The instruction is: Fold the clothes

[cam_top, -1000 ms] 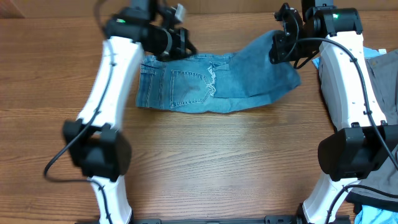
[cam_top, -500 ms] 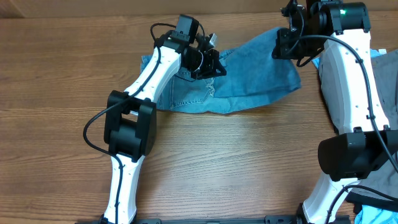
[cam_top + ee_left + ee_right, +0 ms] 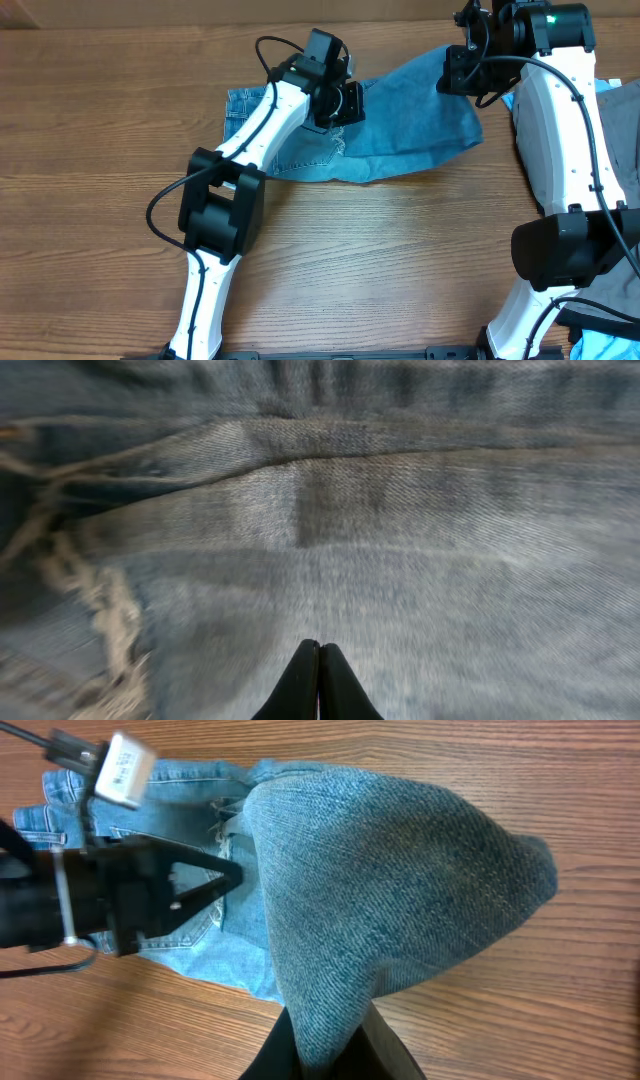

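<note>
Right end effector [image 3: 325, 1042] grips raised jeans [image 3: 400, 890]

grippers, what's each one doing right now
left gripper: closed, jaws together over the jeans, nothing visibly held.
right gripper: closed on a raised fold of the jeans.

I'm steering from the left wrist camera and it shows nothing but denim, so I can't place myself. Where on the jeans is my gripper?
Observer: Seen from overhead, the left gripper is over the middle of the jeans, right by the frayed hem.
Operator: What is the other arm doing?
Observer: The right gripper is shut on the jeans' right end, holding that end raised above the table.
</note>
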Available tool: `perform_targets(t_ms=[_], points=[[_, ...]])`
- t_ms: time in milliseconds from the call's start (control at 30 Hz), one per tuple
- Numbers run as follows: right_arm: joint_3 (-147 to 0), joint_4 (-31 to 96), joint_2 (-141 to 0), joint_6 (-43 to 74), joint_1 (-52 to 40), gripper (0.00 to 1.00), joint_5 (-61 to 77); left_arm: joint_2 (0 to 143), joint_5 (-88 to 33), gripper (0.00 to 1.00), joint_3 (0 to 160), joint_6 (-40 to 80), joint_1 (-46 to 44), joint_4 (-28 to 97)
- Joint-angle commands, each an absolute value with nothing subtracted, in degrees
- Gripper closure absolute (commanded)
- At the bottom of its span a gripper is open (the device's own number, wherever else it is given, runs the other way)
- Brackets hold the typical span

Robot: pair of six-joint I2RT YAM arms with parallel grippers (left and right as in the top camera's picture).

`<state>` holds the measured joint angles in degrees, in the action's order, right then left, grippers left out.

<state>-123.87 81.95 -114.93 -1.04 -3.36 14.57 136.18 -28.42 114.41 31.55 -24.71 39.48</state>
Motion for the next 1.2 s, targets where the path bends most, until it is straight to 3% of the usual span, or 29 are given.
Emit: perform_targets(t_ms=[0,200,433,800,1167], points=[[-126.1,81.6,-112.9,-0.3,-3.3,0.96,14.6,142.4,-31.0,0.96,113.5,33.8,-25.2,36.6],[-126.1,81.8,-112.9,-0.4,-3.3,0.96,14.6,143.7,-34.9,0.96,114.8,32.5,-25.1,32.1],[-126.1,82.7,-112.9,-0.4,-3.3,0.96,14.6,143.7,-37.5,0.96,122.8,32.5,-23.1,35.2],[-126.1,83.8,-112.9,-0.3,-3.3,0.96,14.6,144.2,-22.3,0.96,122.4,33.6,-25.1,36.8],[-126.1,84.6,-112.9,-0.4,-3.3,0.96,14.6,148.5,-24.1,0.96,122.5,36.1,-24.5,28.6]])
